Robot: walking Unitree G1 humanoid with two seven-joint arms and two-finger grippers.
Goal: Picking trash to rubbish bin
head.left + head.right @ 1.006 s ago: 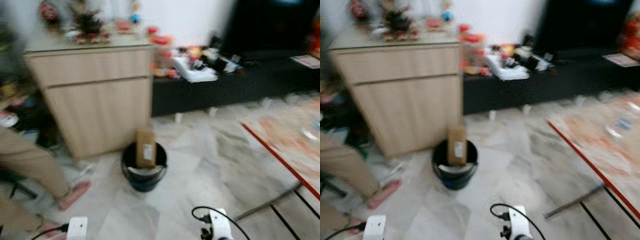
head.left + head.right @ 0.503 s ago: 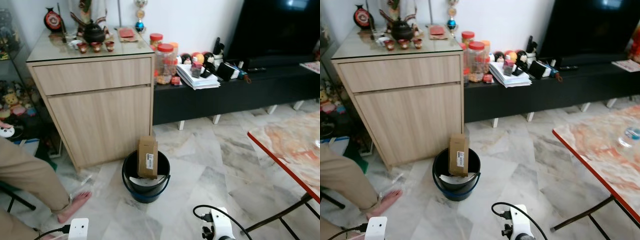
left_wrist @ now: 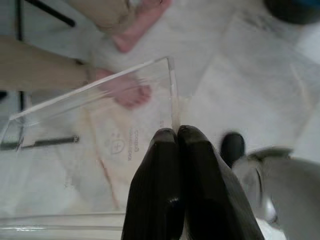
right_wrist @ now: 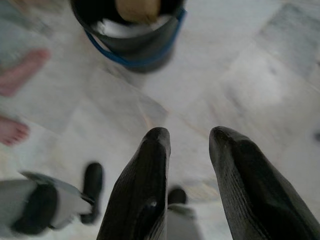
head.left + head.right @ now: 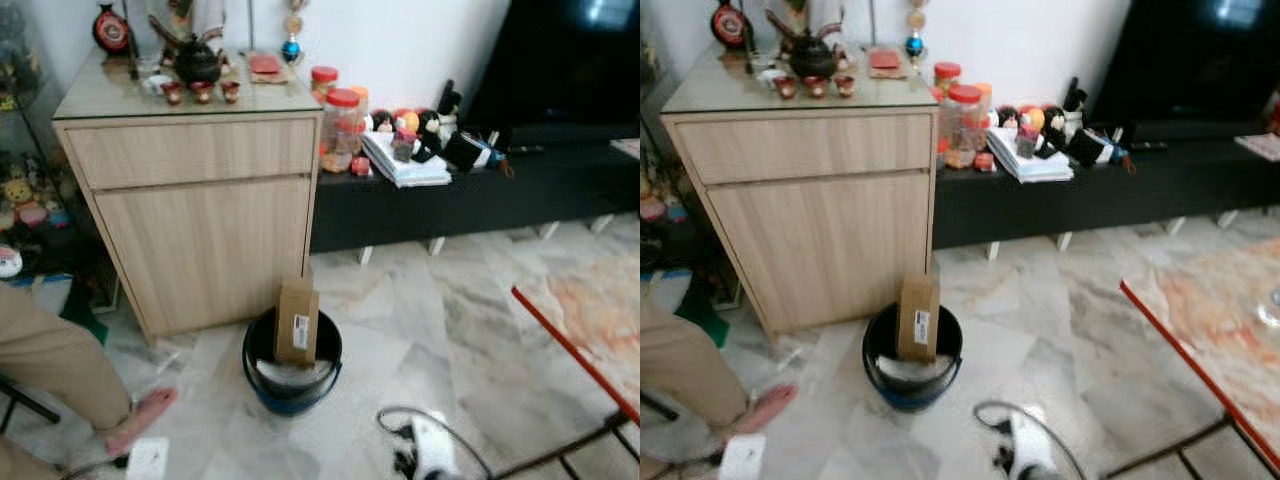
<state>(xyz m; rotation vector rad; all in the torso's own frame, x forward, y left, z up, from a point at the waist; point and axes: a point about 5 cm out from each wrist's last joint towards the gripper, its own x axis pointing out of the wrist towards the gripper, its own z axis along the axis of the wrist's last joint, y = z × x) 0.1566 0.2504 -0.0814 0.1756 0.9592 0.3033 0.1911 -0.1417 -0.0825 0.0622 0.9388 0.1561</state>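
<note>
Your left tool (image 3: pixel 177 137) pinches a clear plastic sheet (image 3: pixel 95 130) for the bin (image 5: pixel 291 362) ahead; right tool (image 4: pixel 187 142) is spread.

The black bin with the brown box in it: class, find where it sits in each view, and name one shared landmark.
Left eye: black bin low centre, before the wooden cabinet.
Right eye: low, left of centre.
Right wrist: at the edge beyond the end effector.
Left wrist: dark corner shape, too cropped to tell.
Landmark: brown box.

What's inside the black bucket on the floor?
A brown cardboard box stands upright in the black bucket, poking above its rim, with something pale and crumpled beneath it. The bucket's bottom is covered, so anything deeper cannot be seen.
</note>
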